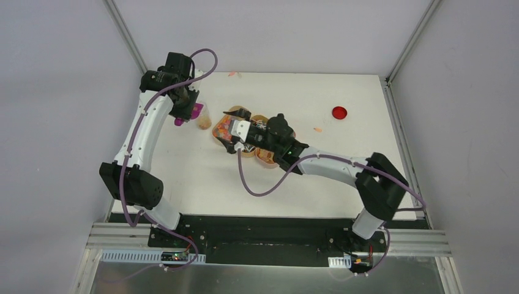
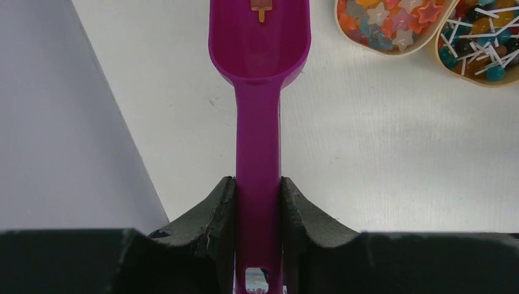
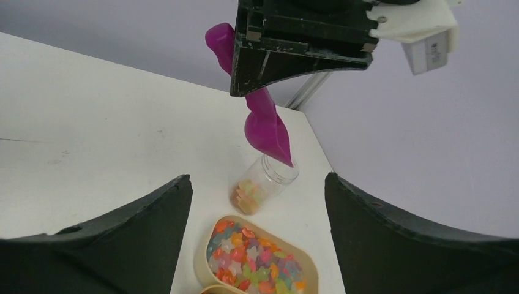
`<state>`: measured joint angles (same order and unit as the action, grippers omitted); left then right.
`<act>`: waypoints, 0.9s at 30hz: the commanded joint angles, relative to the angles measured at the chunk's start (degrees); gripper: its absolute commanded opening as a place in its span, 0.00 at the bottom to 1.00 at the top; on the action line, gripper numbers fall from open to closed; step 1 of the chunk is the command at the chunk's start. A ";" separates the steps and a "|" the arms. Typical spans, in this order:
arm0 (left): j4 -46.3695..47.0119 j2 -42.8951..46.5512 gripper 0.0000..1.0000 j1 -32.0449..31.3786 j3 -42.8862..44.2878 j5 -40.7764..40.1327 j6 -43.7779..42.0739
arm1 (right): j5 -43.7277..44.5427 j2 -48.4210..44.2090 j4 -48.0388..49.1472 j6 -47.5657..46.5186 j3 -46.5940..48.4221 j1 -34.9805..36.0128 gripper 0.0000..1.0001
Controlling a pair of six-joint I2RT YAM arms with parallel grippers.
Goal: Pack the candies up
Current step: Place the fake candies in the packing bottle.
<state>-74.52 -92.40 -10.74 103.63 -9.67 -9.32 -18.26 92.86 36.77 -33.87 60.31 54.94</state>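
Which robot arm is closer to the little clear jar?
Left. The left tool holds the pink scoop tipped over the jar; the right tool hovers farther back, above the candy dish.

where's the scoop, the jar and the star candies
scoop [image 2: 258, 135], left wrist view, on its handle
jar [image 3: 264, 182], right wrist view, on its clear side
star candies [image 3: 254, 260], right wrist view, middle of the pile

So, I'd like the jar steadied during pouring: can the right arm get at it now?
Probably yes. The right fingers stand open facing the jar, with only a low tray of star candies below the path; the scoop hangs over its mouth.
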 commanded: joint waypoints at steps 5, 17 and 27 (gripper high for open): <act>5.30 5.75 0.00 1.18 -3.61 1.36 0.02 | -5.76 19.17 2.86 -3.23 19.92 -0.58 0.80; 6.01 6.49 0.00 1.69 -5.33 2.65 0.23 | -7.04 33.67 2.20 -1.38 35.37 -0.66 0.69; 7.97 7.64 0.00 1.92 -7.61 3.56 -0.49 | -6.27 40.48 -1.80 -0.33 45.07 -0.85 0.59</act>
<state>-69.43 -87.18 -9.63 95.92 -7.35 -9.47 -24.27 131.74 35.64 -35.70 100.84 54.35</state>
